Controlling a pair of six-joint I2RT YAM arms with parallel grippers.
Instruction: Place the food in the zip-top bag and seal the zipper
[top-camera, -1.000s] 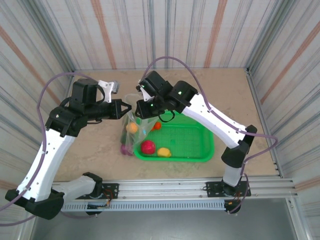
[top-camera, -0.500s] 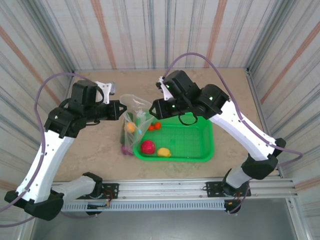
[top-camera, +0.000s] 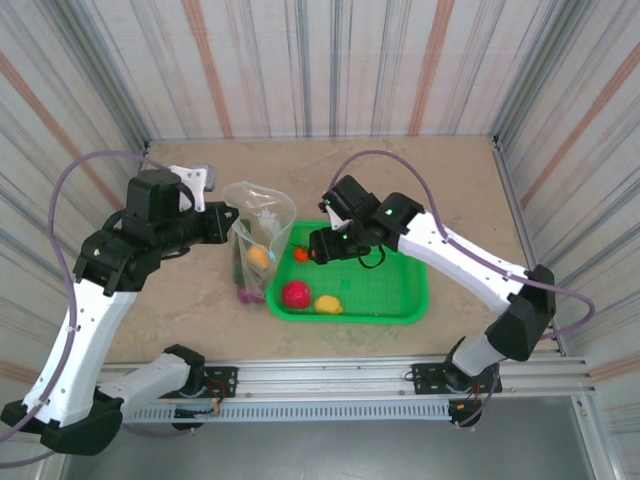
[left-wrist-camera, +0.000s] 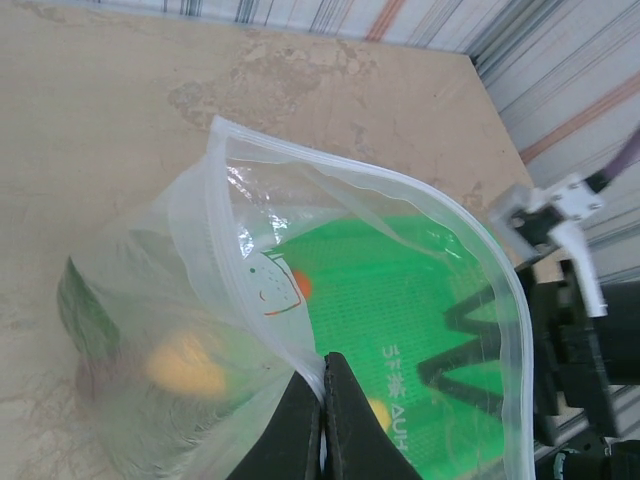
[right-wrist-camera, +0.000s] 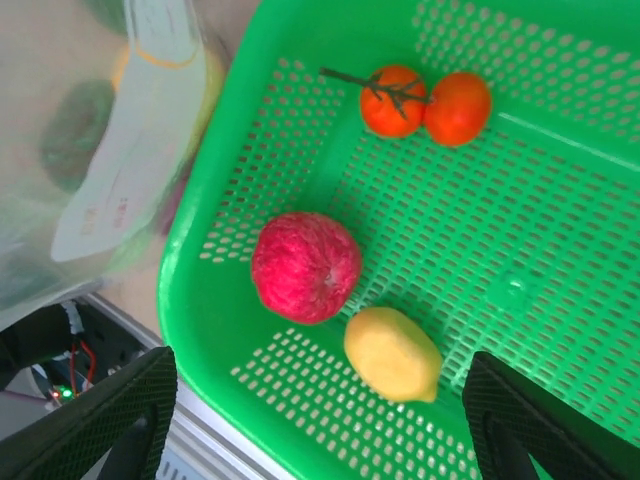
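Observation:
My left gripper (left-wrist-camera: 322, 378) is shut on the near rim of the clear zip-top bag (left-wrist-camera: 180, 300), holding its mouth open and lifted. The pale zipper (left-wrist-camera: 400, 192) arches over that mouth. Inside the bag lie an orange-yellow piece (left-wrist-camera: 185, 365) and a dark green one (left-wrist-camera: 80, 300). My right gripper (right-wrist-camera: 320, 400) hangs open over the green basket (right-wrist-camera: 200, 300), nothing between its fingers. Below it are a red fruit (right-wrist-camera: 305, 265), a yellow lemon (right-wrist-camera: 393, 355) and two orange tomatoes (right-wrist-camera: 425, 103). From above, the bag (top-camera: 258, 235) stands against the basket's left edge.
The green mesh basket (top-camera: 400, 290) sits right of the table's middle. A purple piece (top-camera: 247, 294) lies at the bag's bottom by the basket's corner. Striped walls close in the table on three sides; the arms' rail (top-camera: 330, 380) runs along the near edge.
My right gripper has pulled back from the bag's mouth to above the basket and opened wide. The left arm has shifted a little left, still gripping the bag's rim.

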